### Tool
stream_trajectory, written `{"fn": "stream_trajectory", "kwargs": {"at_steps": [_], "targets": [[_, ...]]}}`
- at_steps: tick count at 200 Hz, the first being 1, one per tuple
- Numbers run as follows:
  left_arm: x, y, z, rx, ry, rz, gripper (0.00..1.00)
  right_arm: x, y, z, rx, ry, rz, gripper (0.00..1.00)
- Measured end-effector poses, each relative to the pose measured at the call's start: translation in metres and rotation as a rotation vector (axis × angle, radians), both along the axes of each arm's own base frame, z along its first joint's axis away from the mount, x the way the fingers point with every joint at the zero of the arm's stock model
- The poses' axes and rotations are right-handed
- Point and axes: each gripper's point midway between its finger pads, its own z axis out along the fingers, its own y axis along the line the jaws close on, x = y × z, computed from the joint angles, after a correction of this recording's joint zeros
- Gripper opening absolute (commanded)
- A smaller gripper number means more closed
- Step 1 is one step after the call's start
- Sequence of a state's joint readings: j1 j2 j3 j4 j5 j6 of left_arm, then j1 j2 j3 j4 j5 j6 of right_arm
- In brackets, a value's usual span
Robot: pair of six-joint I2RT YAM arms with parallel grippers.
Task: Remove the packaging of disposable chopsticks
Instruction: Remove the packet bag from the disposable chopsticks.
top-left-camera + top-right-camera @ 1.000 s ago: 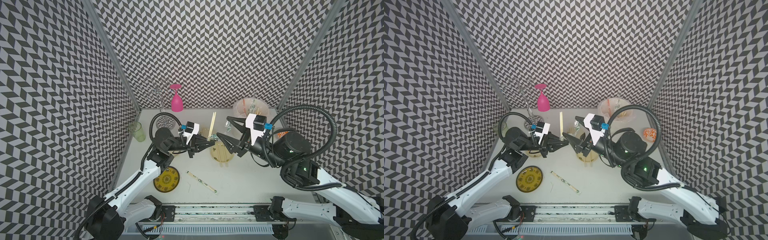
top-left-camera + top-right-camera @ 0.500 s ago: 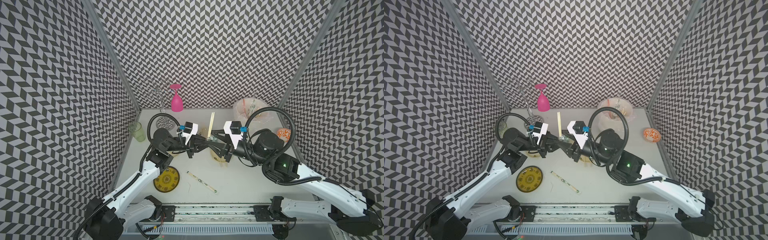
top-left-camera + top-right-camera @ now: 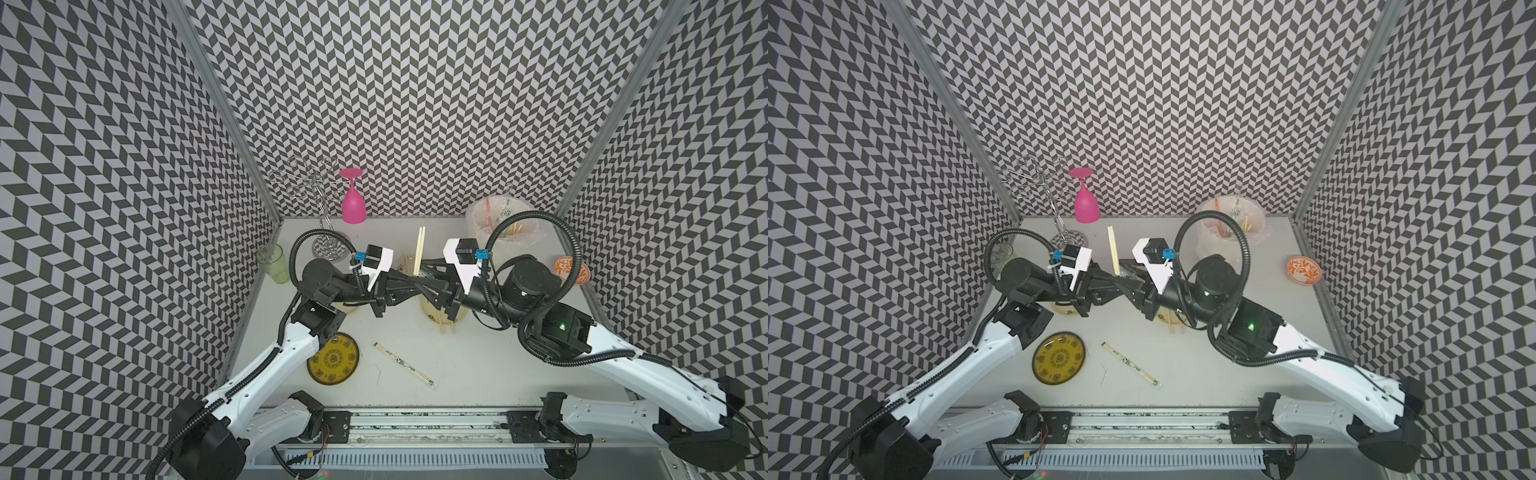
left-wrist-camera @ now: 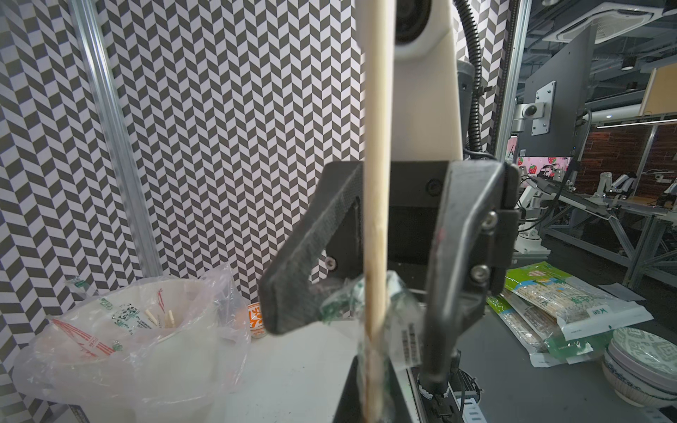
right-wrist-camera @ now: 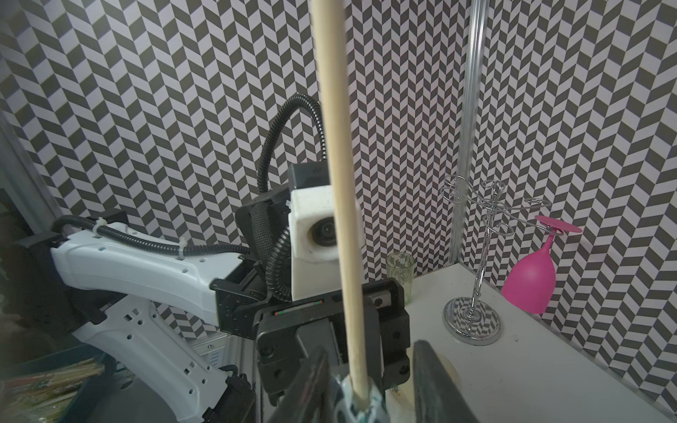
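My left gripper [image 3: 409, 281] is shut on a pair of disposable chopsticks [image 3: 419, 249], held upright; in the left wrist view they rise as a pale stick [image 4: 375, 146]. Crumpled clear packaging [image 4: 399, 304] with green print sits round their lower part. My right gripper [image 3: 424, 274] faces the left one, with its jaws on either side of that packaging [image 5: 373, 403]. One finger [image 5: 311, 381] touches the packaging and the other finger [image 5: 436, 381] stands a little apart. A second wrapped pair [image 3: 403, 363] lies on the table, seen in both top views [image 3: 1129, 365].
A tan dish [image 3: 440, 316] with loose sticks sits under the grippers. A yellow plate [image 3: 332, 363] lies front left and a green cup [image 3: 272, 262] is at the left wall. Also here are a wire rack with a pink glass [image 3: 353, 203], a bag-lined bin [image 3: 503, 220] and an orange bowl [image 3: 571, 270].
The right arm swung left to meet the left gripper, and its jaws narrowed round the packaging on the chopsticks. The left arm kept its hold and barely moved.
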State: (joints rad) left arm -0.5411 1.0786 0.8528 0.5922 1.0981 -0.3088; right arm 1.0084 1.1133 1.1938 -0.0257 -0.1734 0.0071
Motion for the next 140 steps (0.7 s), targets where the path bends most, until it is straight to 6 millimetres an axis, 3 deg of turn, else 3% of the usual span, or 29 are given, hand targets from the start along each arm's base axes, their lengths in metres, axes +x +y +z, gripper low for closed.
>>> {"fn": "stream_trajectory", "kwargs": {"at_steps": [28, 52, 56, 77, 90, 115, 140], "targets": [[-0.001, 0.001, 0.002, -0.006, -0.006, 0.002, 0.0, -0.002, 0.003, -0.003, -0.01, 0.005, 0.021, 0.0], [-0.001, 0.001, 0.002, -0.005, 0.008, 0.0, 0.03, -0.003, 0.002, -0.003, -0.011, -0.002, 0.03, 0.0], [-0.001, 0.001, 0.002, -0.005, 0.009, 0.001, 0.1, -0.003, 0.002, -0.003, -0.011, -0.002, 0.03, 0.0], [-0.001, 0.001, 0.003, -0.008, -0.003, 0.008, 0.65, 0.0, -0.002, 0.0, -0.002, -0.004, 0.012, 0.0], [-0.001, 0.003, 0.003, -0.005, -0.009, 0.022, 0.82, 0.004, -0.01, 0.006, 0.011, -0.012, -0.02, 0.0], [-0.006, 0.006, 0.002, 0.006, -0.038, 0.039, 0.82, 0.012, -0.028, 0.017, 0.035, -0.03, -0.081, 0.0], [-0.013, 0.01, 0.005, 0.005, -0.074, 0.041, 0.76, 0.016, -0.041, 0.02, 0.025, -0.046, -0.112, 0.0]]}}
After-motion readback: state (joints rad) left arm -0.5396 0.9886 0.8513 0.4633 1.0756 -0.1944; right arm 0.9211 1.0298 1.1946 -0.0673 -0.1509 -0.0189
